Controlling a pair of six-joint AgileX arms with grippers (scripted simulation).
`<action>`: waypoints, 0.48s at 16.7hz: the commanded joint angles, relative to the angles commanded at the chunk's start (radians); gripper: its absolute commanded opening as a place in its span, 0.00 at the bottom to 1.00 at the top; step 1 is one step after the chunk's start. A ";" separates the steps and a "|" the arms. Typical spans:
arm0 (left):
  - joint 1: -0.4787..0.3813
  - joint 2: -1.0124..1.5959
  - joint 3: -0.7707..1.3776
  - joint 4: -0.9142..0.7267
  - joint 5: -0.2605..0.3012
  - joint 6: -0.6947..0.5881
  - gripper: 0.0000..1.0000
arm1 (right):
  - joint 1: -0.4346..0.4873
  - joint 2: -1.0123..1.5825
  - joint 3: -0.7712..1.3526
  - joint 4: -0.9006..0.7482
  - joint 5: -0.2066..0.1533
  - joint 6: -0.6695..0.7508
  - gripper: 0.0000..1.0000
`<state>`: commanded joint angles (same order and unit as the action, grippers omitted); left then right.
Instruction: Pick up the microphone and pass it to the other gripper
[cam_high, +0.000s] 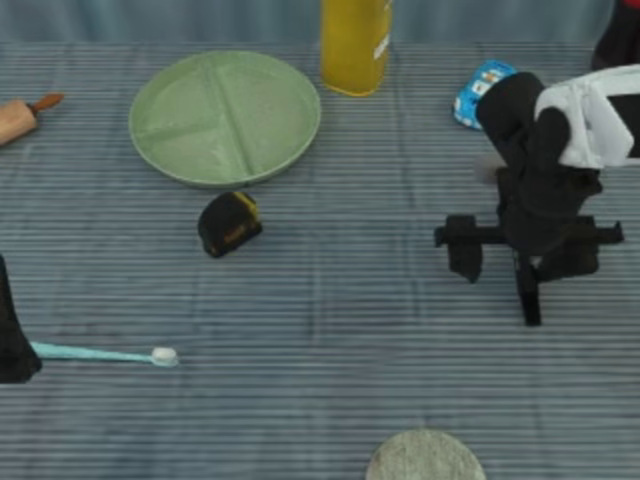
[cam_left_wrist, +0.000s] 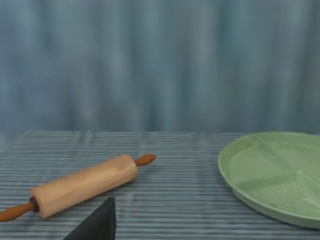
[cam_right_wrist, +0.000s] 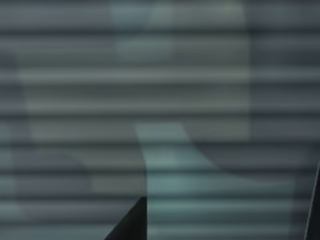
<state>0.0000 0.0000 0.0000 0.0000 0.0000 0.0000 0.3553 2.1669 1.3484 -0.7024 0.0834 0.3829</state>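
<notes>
My right gripper (cam_high: 530, 265) low over the bench's (cam_high: 330, 400) right side, fingers hidden, grip unclear | microphone (cam_high: 528, 295) probably the black stick poking out beneath it | left gripper (cam_high: 12, 340) parked at left edge by toothbrush (cam_high: 105, 354)

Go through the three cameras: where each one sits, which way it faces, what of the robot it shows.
Top view: above the table, facing down; right arm over the microphone, left arm at the left edge.
Left wrist view: low, facing the rolling pin and green plate, both also in the top view; one black fingertip shows.
Right wrist view: pressed close to the striped cloth.
</notes>
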 joint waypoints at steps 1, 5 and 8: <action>0.000 0.000 0.000 0.000 0.000 0.000 1.00 | 0.000 0.000 0.000 0.000 0.000 0.000 0.32; 0.000 0.000 0.000 0.000 0.000 0.000 1.00 | 0.000 0.000 0.000 0.000 0.000 0.000 0.02; 0.000 0.000 0.000 0.000 0.000 0.000 1.00 | 0.000 0.000 0.000 0.000 0.000 0.000 0.00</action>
<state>0.0000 0.0000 0.0000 0.0000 0.0000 0.0000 0.3553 2.1669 1.3484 -0.7024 0.0834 0.3829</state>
